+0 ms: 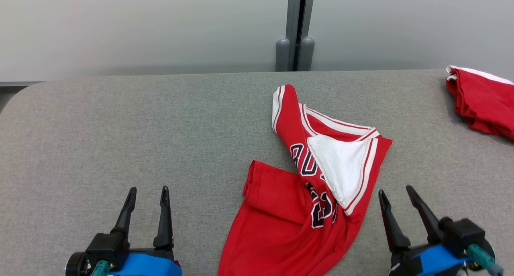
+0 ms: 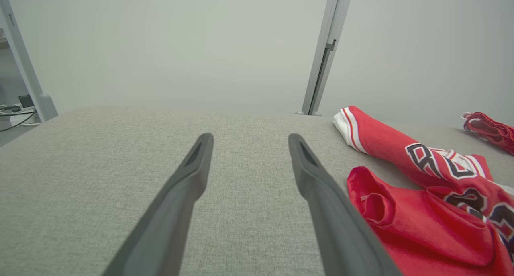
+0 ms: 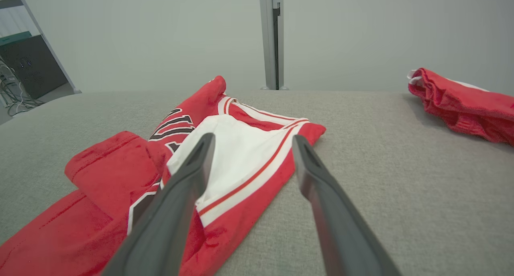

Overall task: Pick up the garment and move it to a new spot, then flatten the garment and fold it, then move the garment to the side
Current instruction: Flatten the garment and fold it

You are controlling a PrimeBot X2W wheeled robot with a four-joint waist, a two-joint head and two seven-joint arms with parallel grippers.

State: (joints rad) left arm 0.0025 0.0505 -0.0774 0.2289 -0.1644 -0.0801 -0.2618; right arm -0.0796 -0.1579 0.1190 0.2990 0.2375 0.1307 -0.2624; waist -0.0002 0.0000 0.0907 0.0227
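A red garment (image 1: pixel 281 211), a jersey with white trim, black lettering and a white inner panel, lies crumpled in the middle of the grey table, reaching down to the near edge. The left wrist view has the garment (image 2: pixel 421 211) at its right, the right wrist view has the garment (image 3: pixel 225 159) just ahead of the fingers. My left gripper (image 1: pixel 147 191) stands open at the lower left, well clear of the cloth, with bare table between its fingers (image 2: pixel 192 175). My right gripper (image 1: pixel 395 191) is open just right of the garment's edge, holding nothing.
A second red cloth with white trim (image 1: pixel 482 103) lies bunched at the table's far right edge, also the cloth (image 3: pixel 461 103) at the right of the right wrist view. The grey padded table (image 1: pixel 120 127) has wide bare room on its left half. A grey wall post (image 1: pixel 295 31) stands behind.
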